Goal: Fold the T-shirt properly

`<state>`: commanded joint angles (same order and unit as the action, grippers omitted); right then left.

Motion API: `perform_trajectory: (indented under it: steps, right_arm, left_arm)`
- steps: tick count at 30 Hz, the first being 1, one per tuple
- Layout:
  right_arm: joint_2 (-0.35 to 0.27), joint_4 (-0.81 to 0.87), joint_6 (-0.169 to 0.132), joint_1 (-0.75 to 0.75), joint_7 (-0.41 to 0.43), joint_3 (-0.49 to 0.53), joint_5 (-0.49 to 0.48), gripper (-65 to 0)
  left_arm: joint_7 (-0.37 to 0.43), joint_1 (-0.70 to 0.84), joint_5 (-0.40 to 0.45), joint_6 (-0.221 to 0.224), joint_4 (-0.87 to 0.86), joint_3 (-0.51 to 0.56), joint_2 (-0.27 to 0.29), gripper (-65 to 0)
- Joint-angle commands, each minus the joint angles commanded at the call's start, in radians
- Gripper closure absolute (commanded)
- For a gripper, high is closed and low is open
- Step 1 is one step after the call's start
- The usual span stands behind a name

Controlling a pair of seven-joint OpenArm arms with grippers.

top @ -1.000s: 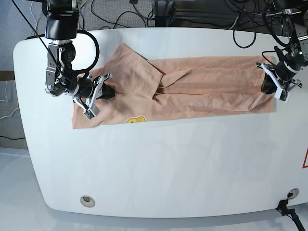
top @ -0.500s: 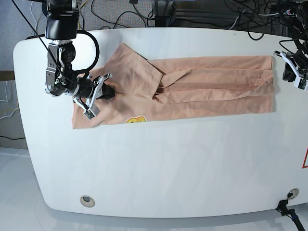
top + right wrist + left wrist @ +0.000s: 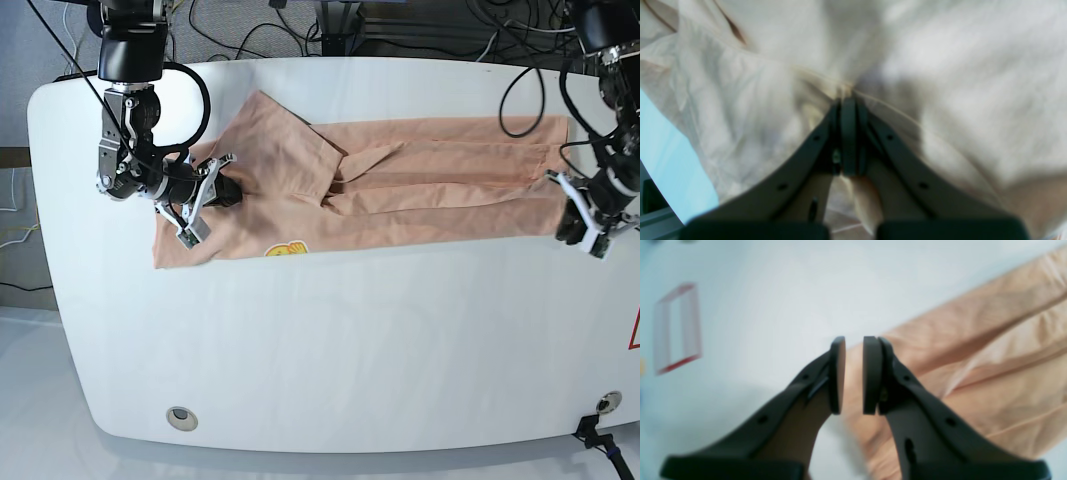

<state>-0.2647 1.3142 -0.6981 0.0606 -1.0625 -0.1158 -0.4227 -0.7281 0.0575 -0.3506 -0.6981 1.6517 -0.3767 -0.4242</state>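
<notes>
T-shirt (image 3: 400, 185) lies as a long band along the far edge of the tabletop (image 3: 330, 340), long axis side to side in the base view. My right gripper (image 3: 848, 100) is pinched tight on a fold at the collar end. My left gripper (image 3: 850, 373), slightly parted and empty, hangs at the hem-end corner by the tabletop's edge, cloth just past its tips; it is nearer that end. Small yellow print (image 3: 285, 249) is unreadable; no other writing legible.

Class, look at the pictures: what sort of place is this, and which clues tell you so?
Probably a robotics lab: a bare white table, loose black cables behind it, and a T-shirt laid out between two arms.
</notes>
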Motion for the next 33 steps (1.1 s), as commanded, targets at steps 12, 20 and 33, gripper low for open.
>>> perform_trajectory:
  steps: [12,20,33]
  right_arm:
    - [-0.002,0.000,0.000,0.000,0.000,-0.002,0.002,0.0]
    - [0.000,0.000,0.000,0.000,0.000,-0.002,0.002,0.0]
    - [0.031,0.063,0.000,0.018,-0.005,-0.141,-0.052,0.0]
  left_arm:
    - [0.008,0.091,0.149,0.000,-0.035,0.077,0.089,-7.3]
    - [0.008,0.227,0.149,0.000,0.077,-0.075,0.051,-7.3]
    - [-0.011,0.112,0.138,0.000,0.183,-0.095,0.101,-7.3]
